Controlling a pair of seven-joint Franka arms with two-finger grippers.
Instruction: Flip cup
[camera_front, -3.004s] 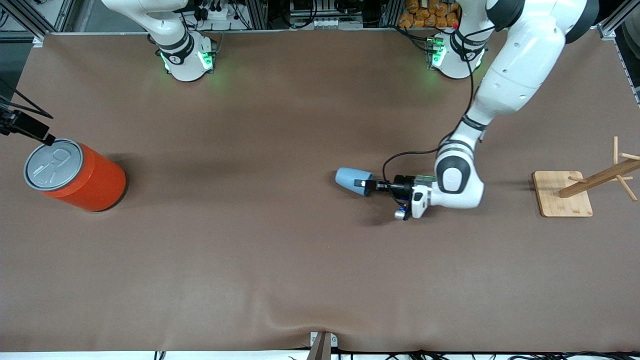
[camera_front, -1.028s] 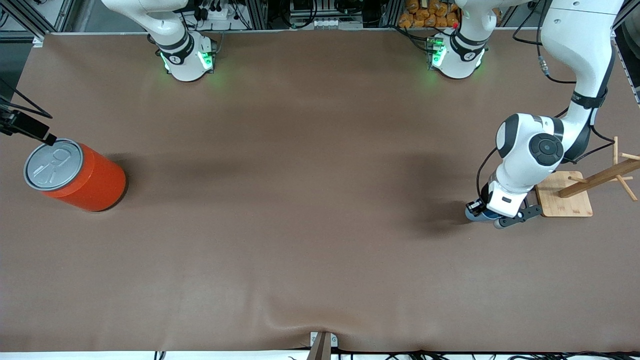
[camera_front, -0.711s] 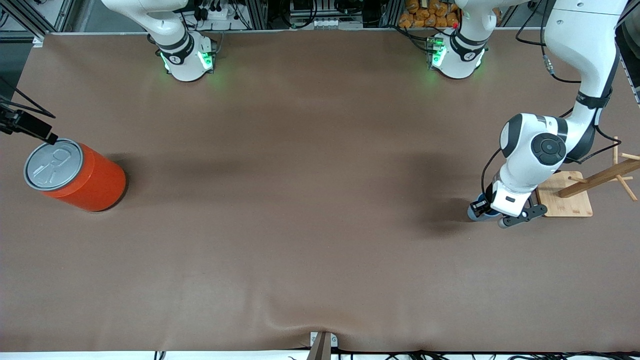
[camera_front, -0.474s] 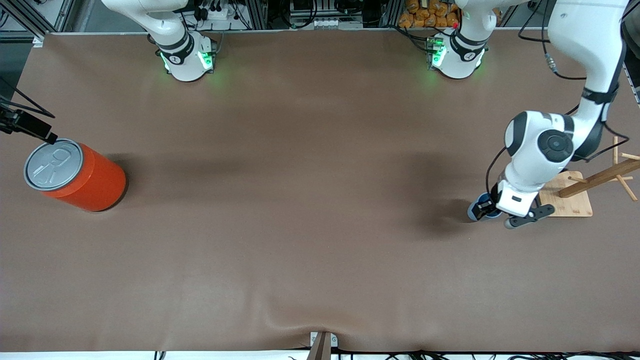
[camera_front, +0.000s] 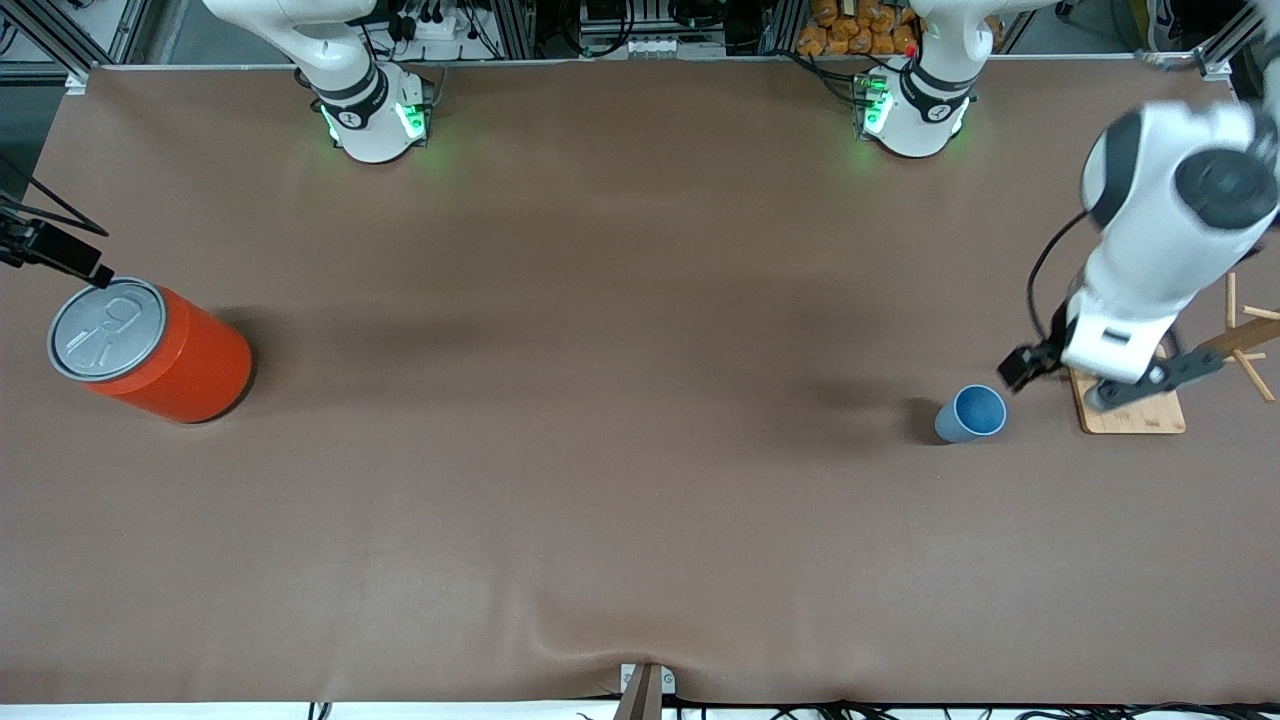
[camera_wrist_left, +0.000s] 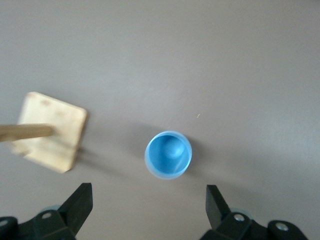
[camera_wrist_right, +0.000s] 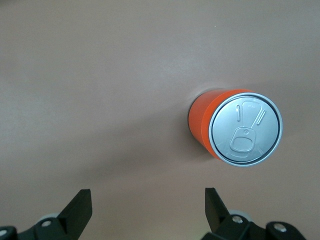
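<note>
Flip looks basically done; the cup (camera_front: 970, 413) stands upright, mouth up, on the table (camera_front: 600, 450) just below the left gripper (camera_wrist_left: 150, 210), whose fingers are spread wide and empty; right gripper (camera_wrist_right: 147, 210) waits, also spread, above the orange can (camera_wrist_right: 235, 130); only retreating left, I'd guess.

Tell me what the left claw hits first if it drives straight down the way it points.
Probably bare table beside the upright cup; the open left claw points down, though depth is unclear.
</note>
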